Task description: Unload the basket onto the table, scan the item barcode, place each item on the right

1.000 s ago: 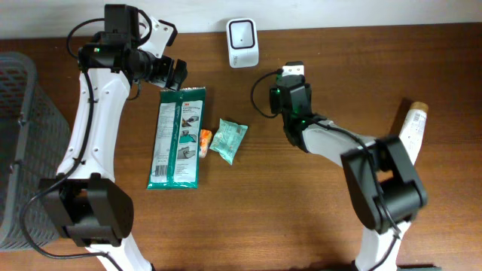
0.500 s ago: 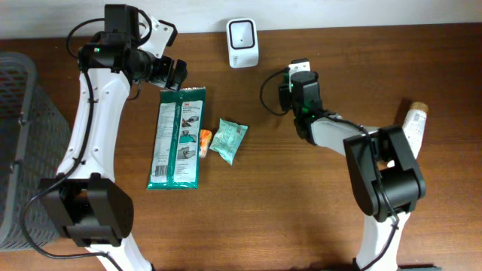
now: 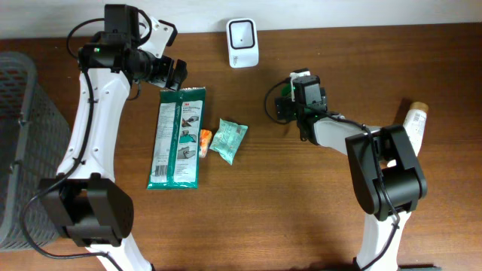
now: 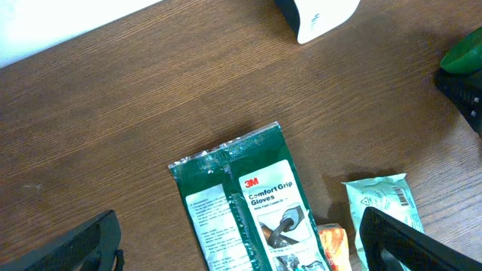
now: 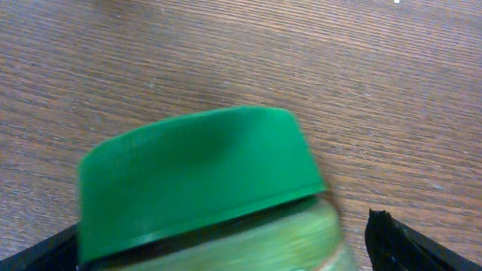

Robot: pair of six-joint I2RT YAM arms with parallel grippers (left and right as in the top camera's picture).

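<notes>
One glove pack (image 3: pixel 178 135) beside one green pouch (image 3: pixel 228 140)

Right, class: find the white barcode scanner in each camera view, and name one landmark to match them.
Overhead: the white scanner stands at top centre.
Left wrist: only a corner of the scanner shows, at the top edge, right of centre.
Right wrist: not in it.
Shared landmark: the green glove pack, below-left of the scanner in the overhead and left wrist views.
</notes>
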